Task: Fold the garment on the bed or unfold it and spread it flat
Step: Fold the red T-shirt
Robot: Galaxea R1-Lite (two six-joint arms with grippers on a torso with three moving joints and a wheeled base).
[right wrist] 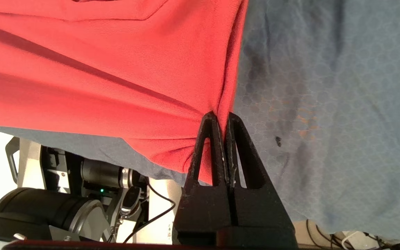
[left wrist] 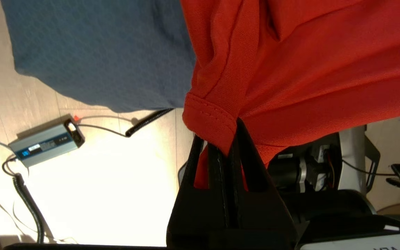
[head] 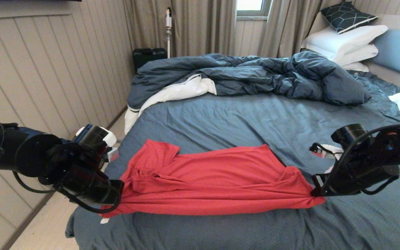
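The red T-shirt (head: 214,177) hangs stretched sideways over the near part of the bed (head: 241,114), pulled taut between both arms, its far edge resting on the slate-blue sheet. My left gripper (head: 121,189) is shut on the shirt's left end; in the left wrist view a stitched hem of the T-shirt (left wrist: 210,118) is pinched at my left gripper (left wrist: 226,147). My right gripper (head: 316,195) is shut on the right end, where folds of the T-shirt (right wrist: 116,80) converge into my right gripper (right wrist: 222,119). A short sleeve lies at the far left.
A rumpled dark blue duvet (head: 255,74) with white lining fills the back of the bed. White pillows (head: 346,43) are stacked against the light blue headboard (head: 399,52). A panelled wall (head: 47,69) runs along the left. A grey power box (left wrist: 45,140) with cables lies on the floor.
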